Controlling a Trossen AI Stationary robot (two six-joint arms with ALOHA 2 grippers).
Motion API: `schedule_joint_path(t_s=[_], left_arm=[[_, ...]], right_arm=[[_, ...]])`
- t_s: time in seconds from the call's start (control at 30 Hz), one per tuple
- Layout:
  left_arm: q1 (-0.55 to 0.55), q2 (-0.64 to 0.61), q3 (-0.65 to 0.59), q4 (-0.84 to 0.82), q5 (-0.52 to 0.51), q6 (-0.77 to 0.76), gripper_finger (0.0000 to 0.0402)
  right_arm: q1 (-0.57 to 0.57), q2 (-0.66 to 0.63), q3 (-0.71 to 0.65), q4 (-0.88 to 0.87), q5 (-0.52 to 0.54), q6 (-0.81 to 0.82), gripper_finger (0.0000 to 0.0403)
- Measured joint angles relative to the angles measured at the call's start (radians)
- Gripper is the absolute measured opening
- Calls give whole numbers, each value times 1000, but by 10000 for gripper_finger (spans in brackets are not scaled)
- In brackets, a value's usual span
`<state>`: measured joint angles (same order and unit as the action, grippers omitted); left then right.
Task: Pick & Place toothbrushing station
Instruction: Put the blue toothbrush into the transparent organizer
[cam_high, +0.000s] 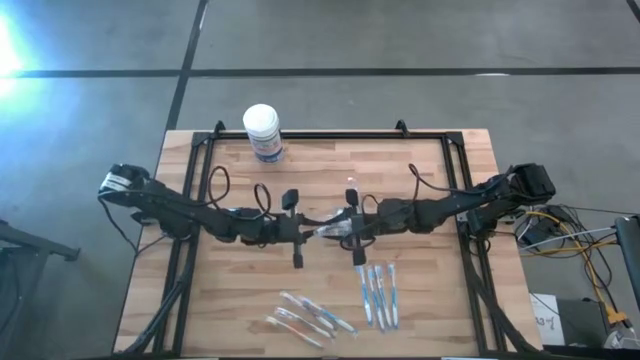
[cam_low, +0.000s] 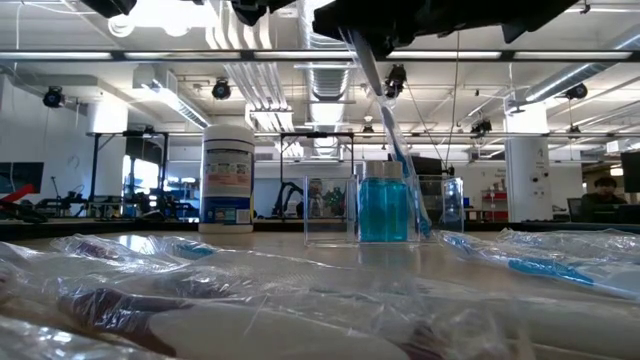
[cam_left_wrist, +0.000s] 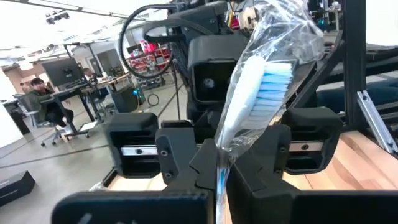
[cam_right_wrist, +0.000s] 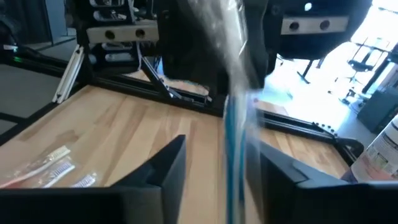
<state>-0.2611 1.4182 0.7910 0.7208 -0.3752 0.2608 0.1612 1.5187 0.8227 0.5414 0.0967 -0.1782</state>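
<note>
A toothbrush in a clear wrapper (cam_left_wrist: 258, 81) hangs in the air over the middle of the table, white-and-blue bristle head up. My left gripper (cam_left_wrist: 219, 171) (cam_high: 312, 232) is shut on it. My right gripper (cam_right_wrist: 219, 171) (cam_high: 350, 224) faces the left one and is open, one finger on either side of the wrapped handle (cam_right_wrist: 235, 137), with a gap on both sides. In the low view the clear toothbrushing station (cam_low: 330, 210) stands on the table beside a blue cup (cam_low: 384, 208). The brush's lower end (cam_low: 412, 205) hangs to the right of that cup. My left gripper pinches the wrapped toothbrush just below its head (cam_left_wrist: 219, 158) between its two fingers, through the wrapper. The fingers come level from the table's left and lie across the brush. The brush stands tilted, head above the fingers, handle hanging below them, clear of the table.
A white tub with a blue label (cam_high: 262, 130) stands at the far edge. Two groups of wrapped toothbrushes (cam_high: 378, 292) (cam_high: 305, 315) lie near the front edge. A black frame rail (cam_high: 190, 200) borders the wooden top. A person sits at a desk in the room (cam_left_wrist: 43, 102).
</note>
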Motion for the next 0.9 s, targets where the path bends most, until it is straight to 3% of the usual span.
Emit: schedule_joint_path(t_s=[0.23, 0.4, 0.53, 0.7, 0.9], left_arm=[[-16, -114, -6, -91, -9, -23, 11], [-16, -217, -9, -274, -48, -116, 11], [-13, -244, -20, -353, -65, -190, 11], [12, -216, -74, -329, -64, -243, 11], [107, -139, -150, -172, -19, -327, 11]], right_arm=[[-2, -113, -7, -180, 1, 13, 204], [-14, -253, -43, -335, 11, 38, 208], [-13, -386, -124, -344, 8, 47, 199], [-10, -554, -320, -247, 6, 91, 161], [0, -674, -606, 114, 7, 157, 84]])
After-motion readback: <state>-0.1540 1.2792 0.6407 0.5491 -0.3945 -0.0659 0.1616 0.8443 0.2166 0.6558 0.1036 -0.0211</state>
